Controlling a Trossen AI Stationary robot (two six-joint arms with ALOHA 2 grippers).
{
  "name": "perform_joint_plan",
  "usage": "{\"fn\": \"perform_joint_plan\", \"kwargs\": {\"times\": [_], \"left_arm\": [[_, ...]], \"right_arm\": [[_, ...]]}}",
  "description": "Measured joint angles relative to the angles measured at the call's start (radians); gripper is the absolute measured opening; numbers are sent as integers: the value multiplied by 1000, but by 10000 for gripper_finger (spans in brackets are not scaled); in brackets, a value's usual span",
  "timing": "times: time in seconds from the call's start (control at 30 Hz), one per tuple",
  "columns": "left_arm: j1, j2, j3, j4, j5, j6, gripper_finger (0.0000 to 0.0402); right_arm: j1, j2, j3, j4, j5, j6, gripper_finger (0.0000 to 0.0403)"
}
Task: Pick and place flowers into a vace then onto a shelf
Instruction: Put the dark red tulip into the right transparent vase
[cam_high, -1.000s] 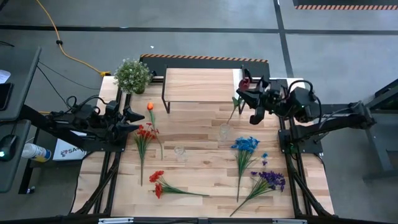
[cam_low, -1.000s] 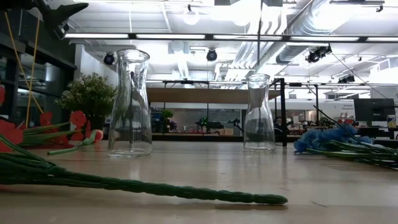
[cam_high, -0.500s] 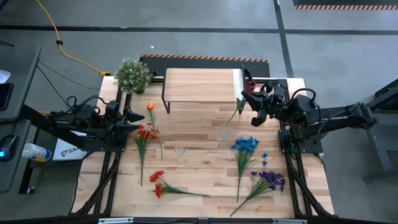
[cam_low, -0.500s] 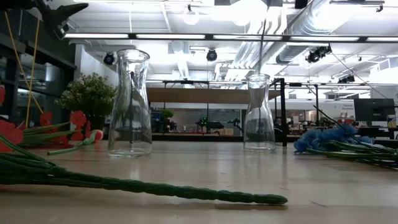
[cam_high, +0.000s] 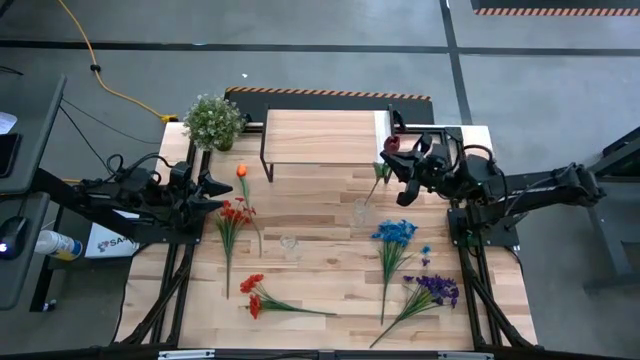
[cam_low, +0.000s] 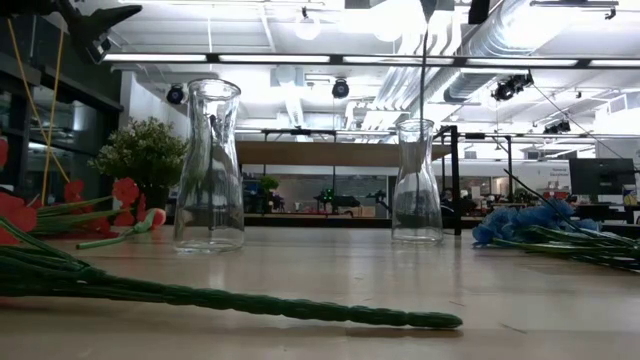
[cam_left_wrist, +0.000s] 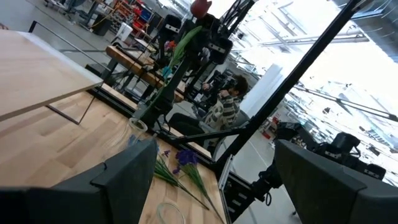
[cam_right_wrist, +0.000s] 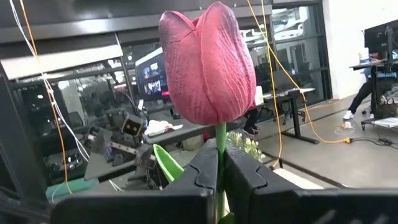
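Note:
My right gripper (cam_high: 401, 160) is shut on a dark red tulip (cam_right_wrist: 208, 62) above a clear glass vase (cam_high: 360, 212) that stands in front of the shelf (cam_high: 320, 135). The stem (cam_low: 423, 60) hangs down to the vase's mouth (cam_low: 417, 124). A second vase (cam_high: 289, 245) stands nearer the table's middle. An orange tulip (cam_high: 241, 172), red bunches (cam_high: 235, 212), a blue spray (cam_high: 396, 232) and a purple spray (cam_high: 435, 290) lie on the table. My left gripper (cam_high: 215, 187) waits open at the table's left edge, touching nothing. My right gripper pinches the tulip's stem (cam_right_wrist: 220, 163) just below the bud between its two fingers (cam_right_wrist: 249, 180). The fingers come roughly level from the table's right and lie across the stem. The flower is upright and clear of the table, bud above, stem hanging; whether its end is inside the vase cannot be told.
A bushy green-white potted plant (cam_high: 213, 120) stands at the far left corner. The shelf has a white strip (cam_high: 381, 128) at its right end, close to my right gripper. Another red bunch (cam_high: 253, 292) lies near the front edge.
My right gripper has come down with the tulip, staying shut on its stem. The flower has stayed upright, and its stem has sunk toward the mouth of the vase in front of the shelf.

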Motion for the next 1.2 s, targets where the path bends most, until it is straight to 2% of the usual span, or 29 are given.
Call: {"fn": "perform_joint_plan", "kwargs": {"times": [0.23,0.53,0.8,1.2], "left_arm": [[0,0,0,0,-1,0,358],[0,0,0,0,-2,0,358],[0,0,0,0,-5,0,358],[0,0,0,0,-4,0,358]], "right_arm": [[0,34,0,0,0,-10,3],[0,36,0,-38,0,-1,18],[0,36,0,-109,-12,50,10],[0,36,0,-188,-62,154,28]]}}
